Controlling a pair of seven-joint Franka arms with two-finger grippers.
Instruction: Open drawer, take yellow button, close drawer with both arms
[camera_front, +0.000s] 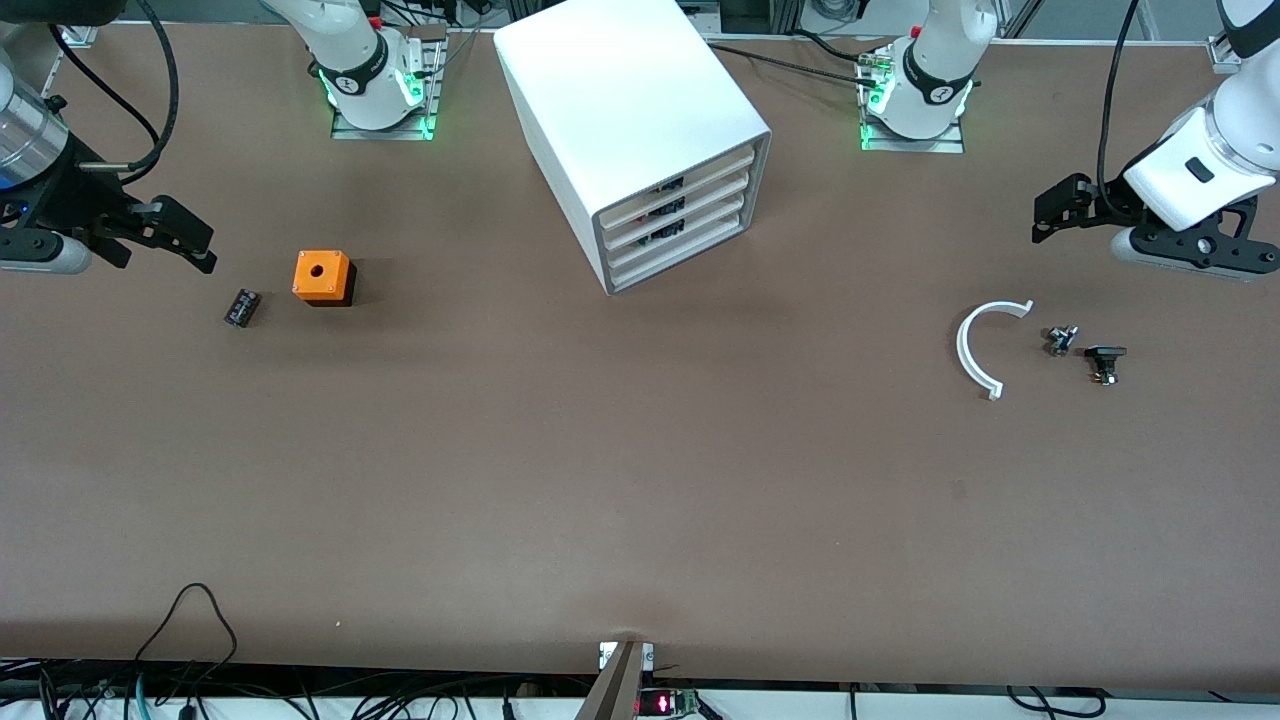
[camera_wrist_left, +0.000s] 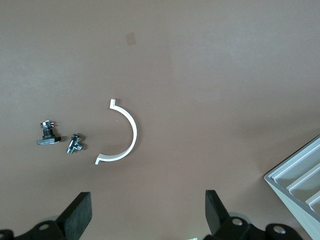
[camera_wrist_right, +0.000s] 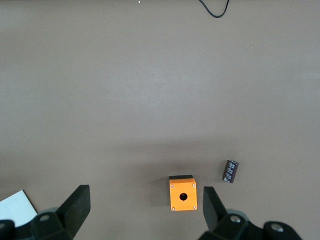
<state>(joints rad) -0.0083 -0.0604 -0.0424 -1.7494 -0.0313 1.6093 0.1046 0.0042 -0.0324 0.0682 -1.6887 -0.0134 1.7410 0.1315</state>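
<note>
The white cabinet (camera_front: 640, 130) sits skewed at the robots' edge of the table with the top drawer (camera_front: 678, 181) shut and the button unseen, presumably inside, so a straight pull risks dragging the whole box unless one arm braces it. Both the left gripper (camera_front: 1075, 205) and right gripper (camera_front: 165, 235) hover wide open and empty over their own ends of the table. The right wrist view shows the orange cube (camera_wrist_right: 183, 194) and black component (camera_wrist_right: 230, 171) from above; the left wrist view catches the white arc (camera_wrist_left: 122, 135) beside two small metal parts (camera_wrist_left: 60, 142).

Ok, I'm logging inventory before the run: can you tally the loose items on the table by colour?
Orange: 1, the orange cube
Black: 1, the black oblong component
White: 1, the white curved clip
Metal and black: 2, the small fittings
Total: 5
</note>
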